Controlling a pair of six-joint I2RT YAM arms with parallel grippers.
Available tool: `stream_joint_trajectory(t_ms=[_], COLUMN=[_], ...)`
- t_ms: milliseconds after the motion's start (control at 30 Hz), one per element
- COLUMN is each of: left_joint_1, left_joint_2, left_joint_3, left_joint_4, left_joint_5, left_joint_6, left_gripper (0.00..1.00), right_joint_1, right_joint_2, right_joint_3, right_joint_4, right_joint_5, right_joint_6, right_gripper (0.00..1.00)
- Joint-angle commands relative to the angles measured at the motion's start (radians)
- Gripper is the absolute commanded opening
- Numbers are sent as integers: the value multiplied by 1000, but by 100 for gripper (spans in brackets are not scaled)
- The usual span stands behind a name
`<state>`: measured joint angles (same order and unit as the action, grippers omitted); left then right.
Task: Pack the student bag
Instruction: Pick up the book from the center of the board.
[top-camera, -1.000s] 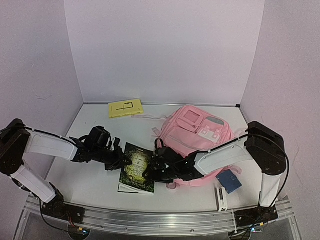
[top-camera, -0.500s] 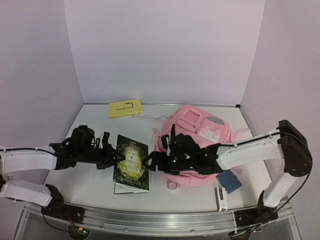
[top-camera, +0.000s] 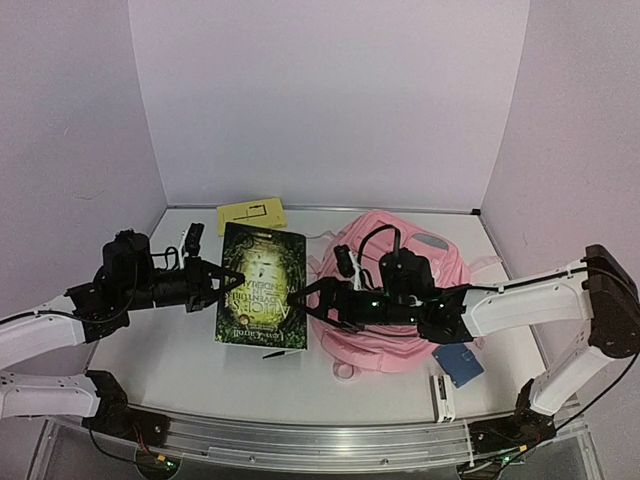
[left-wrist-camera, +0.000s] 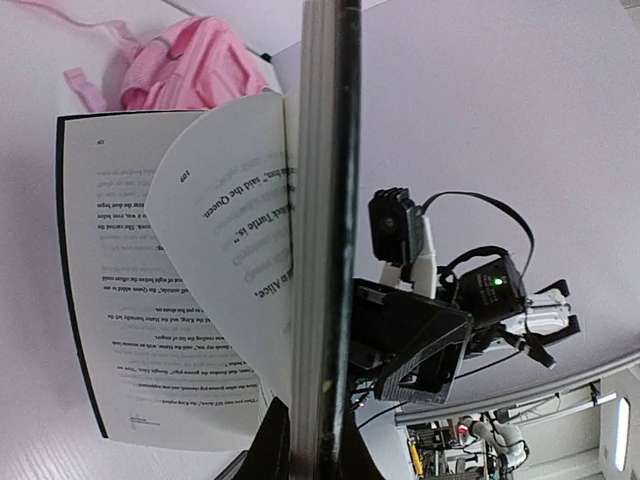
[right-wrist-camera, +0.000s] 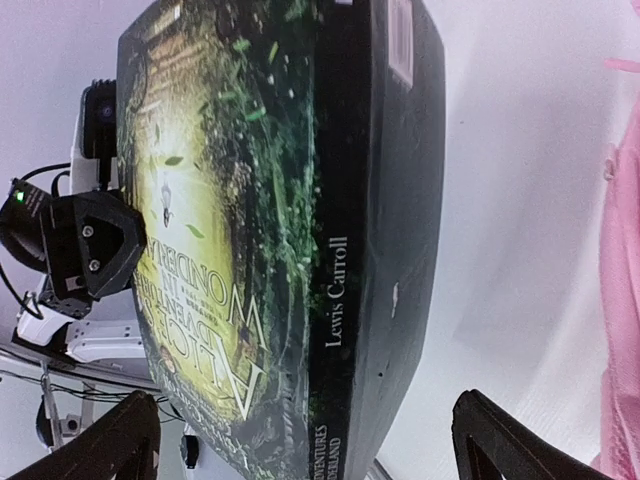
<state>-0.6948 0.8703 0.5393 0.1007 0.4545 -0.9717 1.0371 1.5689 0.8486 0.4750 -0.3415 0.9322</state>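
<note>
book (top-camera: 258, 290): one is showing
backpack (top-camera: 380, 348): one is lying
yellow pad (top-camera: 251, 214): one is lying
blue card (top-camera: 458, 362): one is lying
white item (top-camera: 440, 397): one is lying

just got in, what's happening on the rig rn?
The left end effector is shut on one edge of the Alice in Wonderland book, holding it up above the table with pages fanning loose. The right end effector is open at the spine side, not gripping. The pink student bag lies behind the right arm; the book isn't in it yet.
</note>
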Motion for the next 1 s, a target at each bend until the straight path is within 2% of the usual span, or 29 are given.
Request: stream_joint_trajectory(t_ms=[0, 67, 133, 300, 367, 400, 500, 567, 667, 767, 833, 967], left_joint_1=[5, 5, 4, 4, 5, 5, 5, 9, 37, 82, 98, 100], left_joint_2=[25, 46, 71, 102, 91, 84, 50, 22, 2, 21, 60, 148], left_joint_3=[88, 90, 88, 70, 68, 71, 106, 147, 204, 254, 303, 396], left_joint_4=[256, 291, 324, 331, 264, 225, 52, -121, -317, -426, -478, -540], left_joint_5=[98, 113, 128, 132, 95, 75, 12, -72, -135, -124, -86, -16], left_joint_6=[1, -5, -13, -23, -9, 3, 64, 114, 180, 247, 313, 472], left_gripper=[0, 0, 0, 0, 9, 17, 51, 73, 90, 98, 99, 100], right_joint_1=[6, 11, 19, 21, 22, 22, 17, 6, -23, -43, -43, -44], right_joint_2=[25, 41, 51, 28, 8, -4, -32, -54, -90, -106, -112, -119], right_joint_3=[20, 33, 51, 59, 45, 36, 12, -8, -30, 3, 61, 125], right_joint_4=[164, 204, 240, 265, 265, 265, 264, 257, 220, 92, -91, -285], right_joint_5=[-115, -150, -173, -135, -106, -90, -50, -43, -70, -155, -216, -339], right_joint_6=[3, 7, 4, -8, -13, -13, -15, -21, -44, -142, -240, -372], right_gripper=[98, 98, 92, 56, 36, 25, 6, 0, 0, 0, 0, 0])
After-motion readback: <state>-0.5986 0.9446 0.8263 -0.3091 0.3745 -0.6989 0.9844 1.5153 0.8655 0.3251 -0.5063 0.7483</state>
